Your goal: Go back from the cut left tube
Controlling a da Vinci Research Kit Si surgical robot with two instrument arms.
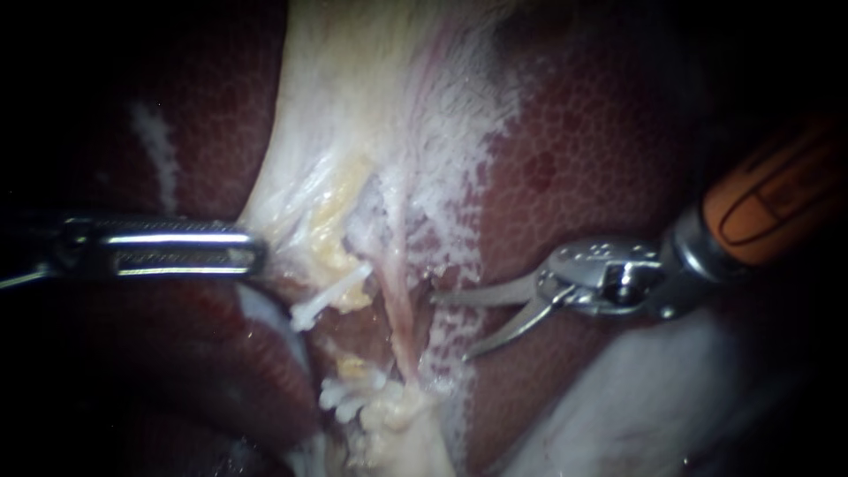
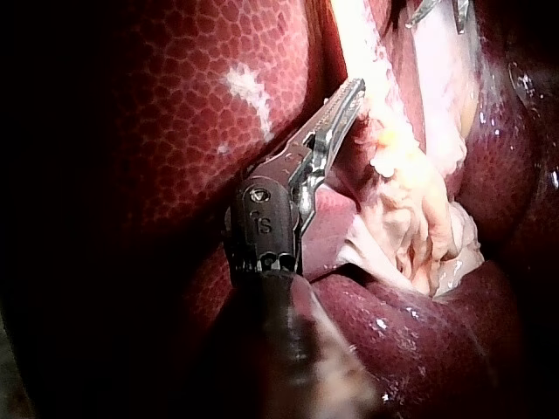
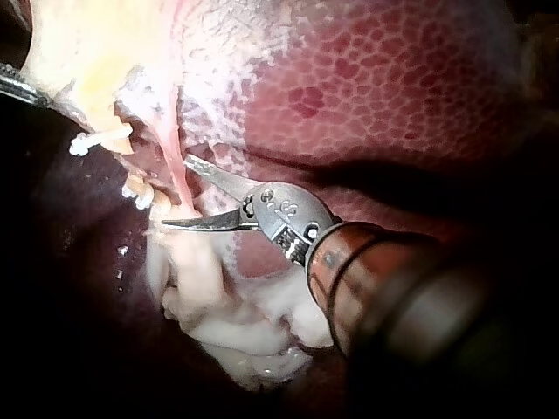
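Cut left tube (image 1: 353,369), clipped stumps apart along a near-vertical axis

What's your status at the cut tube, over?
Left instrument jaws shut on pale tissue. Right instrument jaws open, holding nothing. Cut left tube in two clipped stumps. Uncut tube close beside right tips.

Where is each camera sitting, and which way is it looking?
Endoscope view: close above the tissue, facing pale tissue on the liver; left tool enters from its left, right tool from its right.
Left wrist view: on the left arm, looking along its own shaft to the left tool, shut on pale tissue.
Right wrist view: on the right arm, looking along its own shaft to the open right tool.
Shared: endoscope and right wrist views both show the white clip and the right tool.
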